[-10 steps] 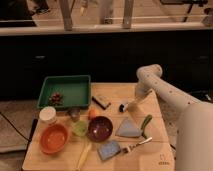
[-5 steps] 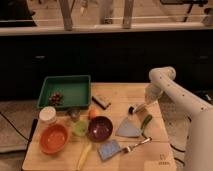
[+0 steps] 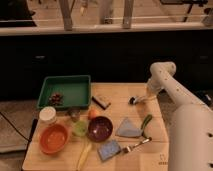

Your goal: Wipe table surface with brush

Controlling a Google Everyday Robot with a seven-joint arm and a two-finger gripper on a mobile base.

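Note:
The light wooden table surface (image 3: 120,92) holds several kitchen items. The brush (image 3: 137,99) has a white handle and a small dark round head (image 3: 132,100) that rests on the tabletop near the back right. My gripper (image 3: 149,95) reaches down from the white arm's elbow at the right edge of the table. It is shut on the far end of the brush handle, with the head pointing left.
A green tray (image 3: 65,92) stands at the back left, with a dark block (image 3: 101,102) beside it. In front are a purple bowl (image 3: 100,128), an orange bowl (image 3: 53,138), a grey cloth (image 3: 127,128), a green-handled tool (image 3: 146,122), a fork (image 3: 136,146) and a blue sponge (image 3: 109,150).
My arm has swung to the right with the brush. The brush head has slid right across the tabletop and a little toward the back edge.

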